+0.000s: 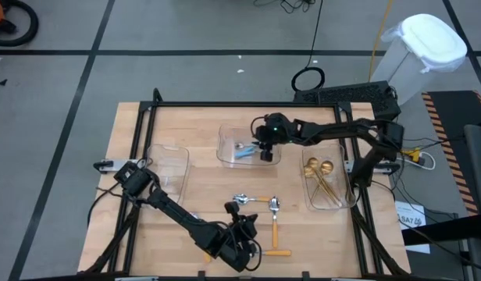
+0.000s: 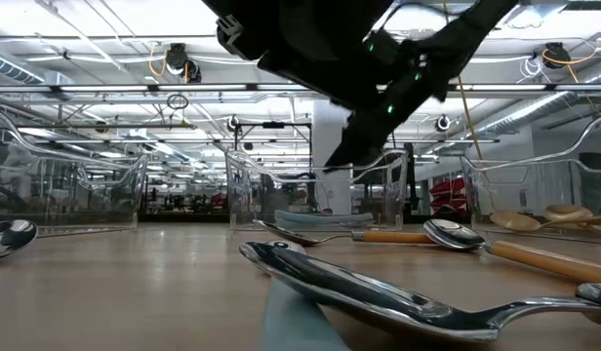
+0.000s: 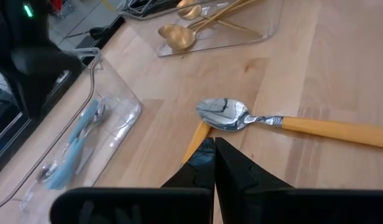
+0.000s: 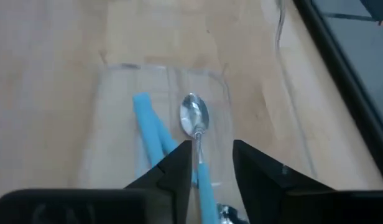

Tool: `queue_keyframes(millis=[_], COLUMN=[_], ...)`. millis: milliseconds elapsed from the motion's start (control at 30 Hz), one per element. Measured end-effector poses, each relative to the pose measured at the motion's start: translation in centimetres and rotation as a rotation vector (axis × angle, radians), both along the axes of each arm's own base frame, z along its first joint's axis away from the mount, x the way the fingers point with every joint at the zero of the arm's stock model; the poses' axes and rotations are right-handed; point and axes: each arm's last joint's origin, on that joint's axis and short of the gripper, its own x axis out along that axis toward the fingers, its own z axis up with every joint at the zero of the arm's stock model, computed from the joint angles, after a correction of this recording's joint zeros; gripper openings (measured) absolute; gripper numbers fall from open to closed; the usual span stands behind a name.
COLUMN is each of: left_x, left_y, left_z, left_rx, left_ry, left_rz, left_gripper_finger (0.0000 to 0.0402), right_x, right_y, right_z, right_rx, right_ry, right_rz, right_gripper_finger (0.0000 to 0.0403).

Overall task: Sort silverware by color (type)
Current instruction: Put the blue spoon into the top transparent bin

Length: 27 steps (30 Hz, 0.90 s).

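Three blue-handled spoons [image 4: 193, 134] with silver bowls lie in the middle clear tray [image 1: 225, 150], directly under the right gripper [image 4: 211, 163], whose fingers stand apart and empty above them. Gold spoons [image 1: 319, 172] rest in the tray [image 1: 338, 202] to that gripper's outer side. Orange-handled spoons [image 3: 285, 123] lie loose on the table [image 1: 186, 117] just ahead of the left gripper [image 3: 214, 163], whose fingers are pressed together over one orange handle [image 3: 196, 140]. Another tray [image 1: 178, 160] sits beside the left arm.
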Motion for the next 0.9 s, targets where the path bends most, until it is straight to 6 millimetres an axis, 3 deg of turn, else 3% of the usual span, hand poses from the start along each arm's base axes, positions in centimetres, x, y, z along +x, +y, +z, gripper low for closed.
queue_keyframes(millis=[167,400,600,900], left_x=[-0.1,0.2,0.6,0.5], left_y=[0.0,0.6,1.3,1.1], left_z=[-0.1,-0.1,-0.1,-0.3], left_rx=[0.011,0.082,0.148,-0.114], left_ry=[0.015,0.070,0.123,0.022], left_rz=[-0.001,-0.034,-0.063,0.030], left_gripper_finger=[0.0003,0.0003,0.0003,0.0004], right_x=[-2.2,-6.3,-9.1,-11.2], right_y=[2.3,8.6,14.3,20.5], right_z=[4.2,7.3,6.1,3.4], right_rx=[0.045,0.182,0.224,0.158], right_ry=[-0.028,0.070,0.058,-0.043], right_rz=[0.007,0.096,0.148,0.170], right_gripper_finger=[0.0139,0.0143,0.0143,0.0144])
